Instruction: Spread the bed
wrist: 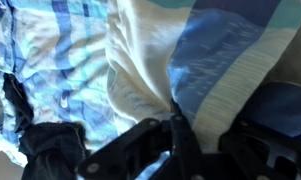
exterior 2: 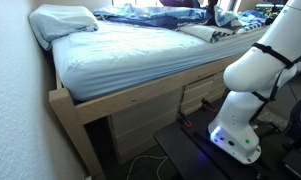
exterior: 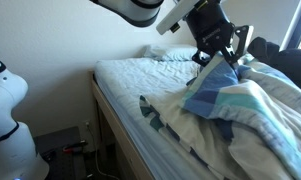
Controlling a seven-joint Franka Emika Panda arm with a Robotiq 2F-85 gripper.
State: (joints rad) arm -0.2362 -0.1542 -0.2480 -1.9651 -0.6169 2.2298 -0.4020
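step: spreading blanket (exterior: 230, 95) | jaws: clamped on a blanket fold | tip: lift clear, draw slowly toward pillow (exterior 2: 65, 20), avoid bunching

gripper (wrist: 176, 140): black, was seen at the bottom edge, its fingers pressed together on a fold of cloth
striped blanket (wrist: 235, 60): blue, light-blue and pale bands were shown at the right; a cream-white fold was bunched at the centre beside the striped part pinched by the gripper
checked cloth (wrist: 45, 50): blue-and-white, was crumpled at the left
black cloth (wrist: 52, 142): was heaped at lower left, beside the gripper
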